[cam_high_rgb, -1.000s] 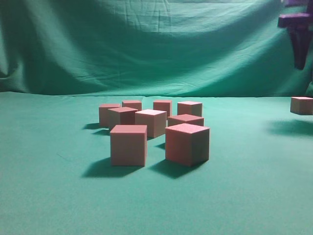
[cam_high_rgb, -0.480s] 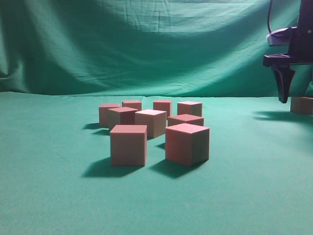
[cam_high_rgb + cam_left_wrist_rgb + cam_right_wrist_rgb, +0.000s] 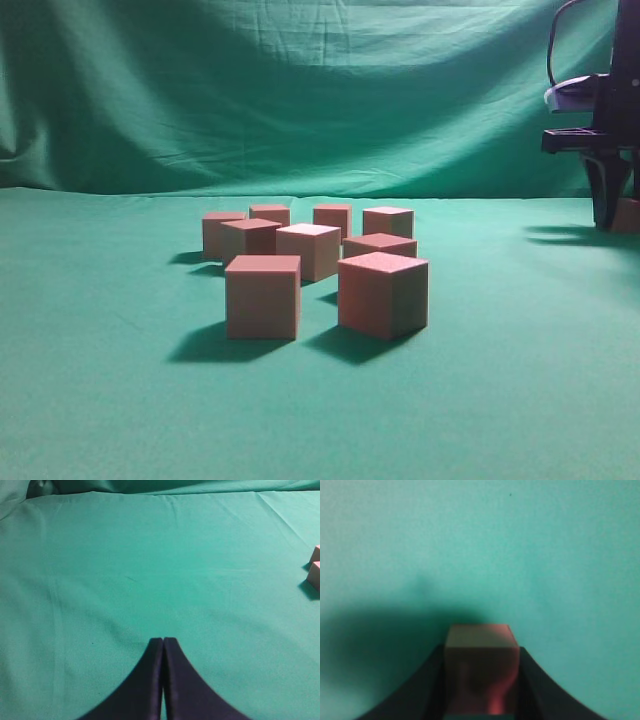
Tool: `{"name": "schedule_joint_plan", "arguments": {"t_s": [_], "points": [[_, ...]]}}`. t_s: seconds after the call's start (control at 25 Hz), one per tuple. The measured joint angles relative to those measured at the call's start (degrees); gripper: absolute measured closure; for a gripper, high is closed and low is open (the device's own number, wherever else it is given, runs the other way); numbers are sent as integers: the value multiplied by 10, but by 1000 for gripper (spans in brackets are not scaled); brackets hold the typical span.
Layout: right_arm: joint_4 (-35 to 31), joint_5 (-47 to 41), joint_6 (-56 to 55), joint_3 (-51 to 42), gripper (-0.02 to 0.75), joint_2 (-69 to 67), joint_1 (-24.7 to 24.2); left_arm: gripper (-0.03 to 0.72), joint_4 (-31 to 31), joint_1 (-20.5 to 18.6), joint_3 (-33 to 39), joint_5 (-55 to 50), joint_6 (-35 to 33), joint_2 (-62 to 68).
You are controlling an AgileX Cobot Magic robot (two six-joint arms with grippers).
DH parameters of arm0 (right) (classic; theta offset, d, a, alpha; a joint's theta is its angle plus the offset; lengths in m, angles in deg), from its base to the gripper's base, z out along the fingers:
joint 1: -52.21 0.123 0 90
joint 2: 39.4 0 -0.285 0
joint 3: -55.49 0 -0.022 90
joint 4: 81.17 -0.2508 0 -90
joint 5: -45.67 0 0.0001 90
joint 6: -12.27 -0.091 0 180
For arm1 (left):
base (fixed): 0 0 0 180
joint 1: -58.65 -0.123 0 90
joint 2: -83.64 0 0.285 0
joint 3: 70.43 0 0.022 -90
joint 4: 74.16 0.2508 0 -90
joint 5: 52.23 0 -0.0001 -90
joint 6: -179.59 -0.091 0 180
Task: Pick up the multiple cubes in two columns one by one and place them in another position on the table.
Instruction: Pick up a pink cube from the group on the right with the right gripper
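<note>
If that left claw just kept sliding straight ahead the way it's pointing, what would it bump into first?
Probably nothing soon. The left gripper, jaws pressed together, points across bare table. The cubes sit far off to the right edge, outside its line. Only the backdrop curtain lies ahead, though depth is hard to judge.

1. The desk (image 3: 100, 400) is a broad flat surface under smooth teal-green cloth, filling the lower half of the exterior view.
2. A cluster of cubes (image 3: 315, 262) stands on it near the centre: two large-looking front ones at 6 o'clock of the group, side by side but apart.
3. Behind them, toward 12 o'clock, seven more sit close together in loose rows.
4. Each casts a shadow toward 8 o'clock on the cloth.
5. One lone cube (image 3: 628, 215) sits at the far 3 o'clock edge, well apart from the cluster, partly hidden.
6. In the left wrist view, two cubes peek in at 3 o'clock.
</note>
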Motion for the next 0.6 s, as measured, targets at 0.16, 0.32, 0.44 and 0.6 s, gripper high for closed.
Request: {"name": "schedule_joint_plan", "arguments": {"t_s": [0.16, 0.32, 0.44, 0.6], "points": [[-6, -31, 0, 27, 474, 1, 0, 688, 0, 0, 0, 0, 0, 0], [-38, -74, 13, 66, 474, 36, 1, 688, 0, 0, 0, 0, 0, 0], [-80, -101, 29, 78, 474, 89, 6, 688, 0, 0, 0, 0, 0, 0], [-119, -116, 47, 80, 474, 156, 33, 688, 0, 0, 0, 0, 0, 0]]}}
